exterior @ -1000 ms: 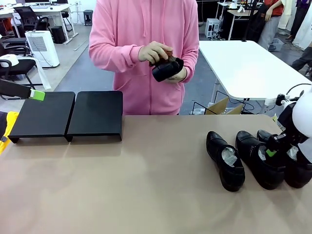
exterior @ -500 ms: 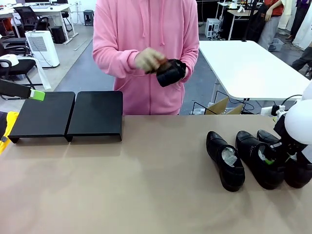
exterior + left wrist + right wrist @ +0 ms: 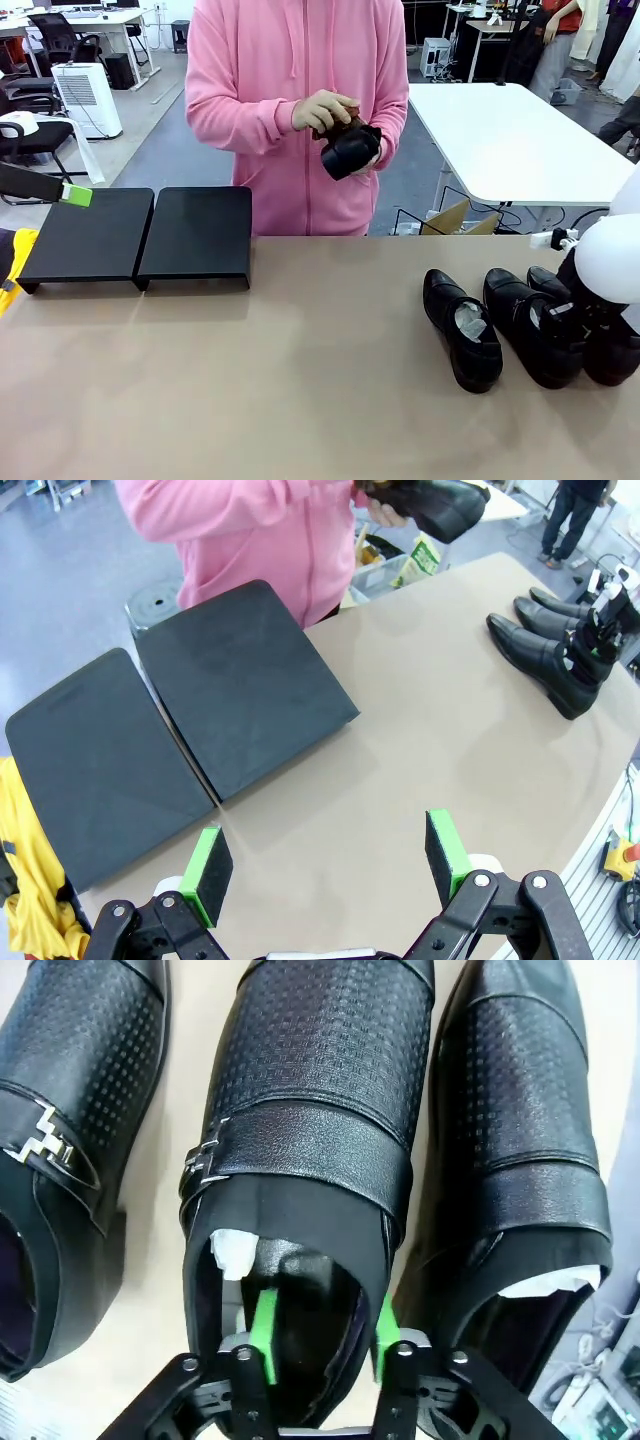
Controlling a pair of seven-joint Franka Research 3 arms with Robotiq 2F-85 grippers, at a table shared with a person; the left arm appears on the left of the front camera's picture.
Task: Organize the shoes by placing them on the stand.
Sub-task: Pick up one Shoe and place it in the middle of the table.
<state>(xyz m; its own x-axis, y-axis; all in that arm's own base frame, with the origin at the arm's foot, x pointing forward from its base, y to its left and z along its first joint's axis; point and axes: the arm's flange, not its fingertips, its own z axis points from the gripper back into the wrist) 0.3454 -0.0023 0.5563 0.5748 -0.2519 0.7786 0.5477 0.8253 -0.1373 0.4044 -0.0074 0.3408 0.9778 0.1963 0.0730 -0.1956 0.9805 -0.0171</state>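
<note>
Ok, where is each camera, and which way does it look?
Front view: sits between the arms, looks across the table at the person holding a shoe; the right arm shows.
Left wrist view: on the left arm, looks down at the stand; its open left hand shows.
Right wrist view: on the right arm, looks straight down at the middle shoe; the right hand shows.
Shared: front and left wrist views both show the stand and the three shoes.

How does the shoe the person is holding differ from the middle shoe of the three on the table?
The held shoe is up in the person's hands; the middle shoe lies flat on the table. The right gripper straddles the middle shoe's side wall; no gripper is near the held one. Both are glossy black.
</note>
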